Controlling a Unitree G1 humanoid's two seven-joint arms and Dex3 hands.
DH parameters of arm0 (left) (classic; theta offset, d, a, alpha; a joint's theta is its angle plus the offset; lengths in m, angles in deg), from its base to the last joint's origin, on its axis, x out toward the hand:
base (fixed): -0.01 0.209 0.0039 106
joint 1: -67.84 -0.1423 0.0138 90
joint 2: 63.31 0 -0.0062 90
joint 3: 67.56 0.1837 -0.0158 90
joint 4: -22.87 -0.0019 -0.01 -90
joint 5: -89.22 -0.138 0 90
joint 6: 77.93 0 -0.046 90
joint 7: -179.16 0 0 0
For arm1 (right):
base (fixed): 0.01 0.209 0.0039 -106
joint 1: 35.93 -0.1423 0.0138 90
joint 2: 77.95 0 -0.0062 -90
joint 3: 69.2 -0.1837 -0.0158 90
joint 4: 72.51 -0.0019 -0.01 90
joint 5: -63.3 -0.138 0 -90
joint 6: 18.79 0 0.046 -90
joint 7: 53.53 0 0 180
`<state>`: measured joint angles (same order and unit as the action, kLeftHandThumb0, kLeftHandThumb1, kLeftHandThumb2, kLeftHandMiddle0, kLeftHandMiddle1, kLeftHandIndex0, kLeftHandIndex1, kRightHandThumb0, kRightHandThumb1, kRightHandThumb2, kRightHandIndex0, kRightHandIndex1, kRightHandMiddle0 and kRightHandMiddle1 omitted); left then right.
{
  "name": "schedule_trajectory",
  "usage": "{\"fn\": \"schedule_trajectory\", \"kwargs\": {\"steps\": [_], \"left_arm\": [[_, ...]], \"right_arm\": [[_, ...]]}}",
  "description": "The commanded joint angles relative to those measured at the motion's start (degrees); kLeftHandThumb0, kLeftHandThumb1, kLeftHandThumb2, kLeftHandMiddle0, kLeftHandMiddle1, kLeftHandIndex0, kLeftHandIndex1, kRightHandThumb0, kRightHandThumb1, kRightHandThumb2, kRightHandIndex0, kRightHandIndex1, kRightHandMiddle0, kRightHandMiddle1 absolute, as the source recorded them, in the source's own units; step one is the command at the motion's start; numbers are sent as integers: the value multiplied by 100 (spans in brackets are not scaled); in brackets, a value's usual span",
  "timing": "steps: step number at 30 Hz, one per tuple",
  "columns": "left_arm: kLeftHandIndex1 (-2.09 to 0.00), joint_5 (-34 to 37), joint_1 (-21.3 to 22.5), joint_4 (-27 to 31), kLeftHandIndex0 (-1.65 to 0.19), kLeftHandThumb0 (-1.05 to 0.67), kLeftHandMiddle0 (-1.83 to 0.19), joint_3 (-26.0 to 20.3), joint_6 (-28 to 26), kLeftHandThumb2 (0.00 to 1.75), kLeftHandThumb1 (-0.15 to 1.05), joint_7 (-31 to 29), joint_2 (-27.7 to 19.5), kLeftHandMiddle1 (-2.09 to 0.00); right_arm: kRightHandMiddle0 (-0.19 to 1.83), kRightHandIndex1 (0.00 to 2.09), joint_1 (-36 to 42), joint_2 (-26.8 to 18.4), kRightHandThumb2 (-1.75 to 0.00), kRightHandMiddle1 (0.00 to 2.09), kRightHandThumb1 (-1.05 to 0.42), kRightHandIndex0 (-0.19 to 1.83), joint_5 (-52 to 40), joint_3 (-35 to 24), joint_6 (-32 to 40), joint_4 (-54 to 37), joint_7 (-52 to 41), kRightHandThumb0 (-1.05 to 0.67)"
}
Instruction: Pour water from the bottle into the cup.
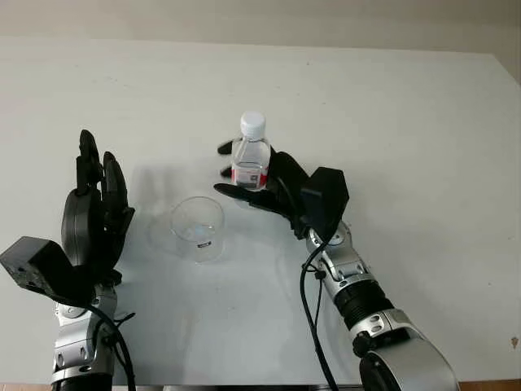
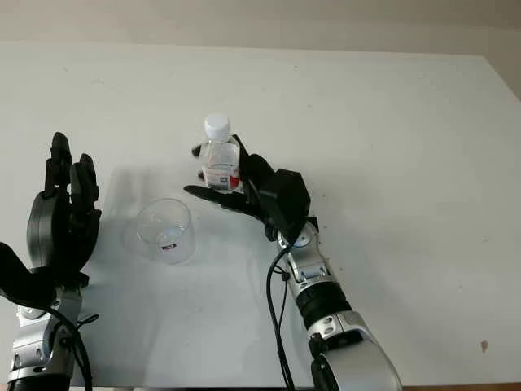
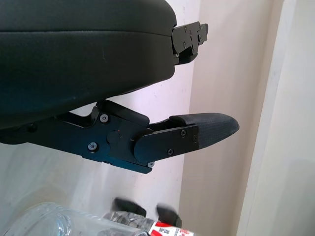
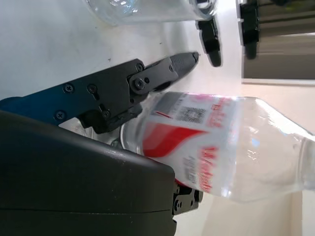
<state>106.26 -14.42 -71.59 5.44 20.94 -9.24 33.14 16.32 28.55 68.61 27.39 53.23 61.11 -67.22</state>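
Right hand (image 1: 259, 181) grips the upright, capped bottle (image 1: 251, 156) on the table (image 1: 407, 122). Cup (image 1: 198, 229) stands just beside it. Left hand (image 1: 94, 216) open, left of the cup.

A white table (image 2: 391, 122) seen from above. Near its middle, a small clear bottle (image 2: 220, 159) with a white cap and red label stands upright, the robot's black right hand (image 2: 244, 189) wrapped around it. Just to the bottle's left stands a clear cup (image 2: 165, 230). The left hand (image 2: 59, 224), open, is at the left edge.
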Motion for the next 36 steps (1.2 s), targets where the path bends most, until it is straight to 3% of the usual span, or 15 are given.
{"fn": "schedule_trajectory", "kwargs": {"steps": [1,2,7,11,14,17,21,24,26,29,36], "left_arm": [[-3,-51,94,-14,19,-71,17,7,78,57,105,25,13,-5],[-3,-57,99,-21,19,-71,17,10,87,57,105,31,13,-6],[-3,-55,128,-75,19,-71,17,0,103,57,105,23,-2,-5],[-2,-47,137,-108,19,-71,18,-15,135,57,105,19,-2,-5],[-3,-42,166,-142,19,-71,17,-22,154,57,105,28,-3,-5],[-2,-30,192,-203,19,-71,18,-30,201,56,105,0,-12,-5],[-3,-60,200,-234,19,-71,17,-21,222,56,105,9,-23,-5],[-3,-45,203,-229,19,-72,17,-21,208,56,105,-3,-26,-5],[-3,-44,197,-217,19,-72,17,-18,202,56,105,-13,-34,-5],[-2,-36,192,-207,19,-71,18,-19,207,56,105,-22,-30,-5],[-3,-54,195,-204,18,-71,16,0,191,56,105,0,-8,-6]], "right_arm": [[46,209,-74,-57,-13,209,-104,78,241,160,-215,55,123,-45],[60,209,-85,-73,-23,209,-104,92,318,196,-302,90,170,-46],[92,209,-158,-122,-43,209,-105,127,508,273,-342,225,305,-46],[133,209,-217,-130,-56,209,-105,172,569,254,-440,371,442,-44],[170,209,-302,-154,-62,209,-105,182,597,198,-512,542,655,-41],[182,209,-451,-205,-65,209,-105,183,611,128,-462,682,877,-40],[183,209,-735,-399,-65,209,-105,183,661,53,-638,910,1147,-37],[154,209,-1059,-596,-61,209,-105,182,713,-13,-823,1170,1386,-36],[122,209,-1293,-785,-58,209,-105,162,829,-1,-990,1350,1525,-35],[96,209,-1616,-1047,-53,209,-105,136,1079,70,-1199,1563,1743,-38],[75,209,-2137,-1473,-45,209,-105,110,1956,550,-1780,1796,2408,-40]]}}
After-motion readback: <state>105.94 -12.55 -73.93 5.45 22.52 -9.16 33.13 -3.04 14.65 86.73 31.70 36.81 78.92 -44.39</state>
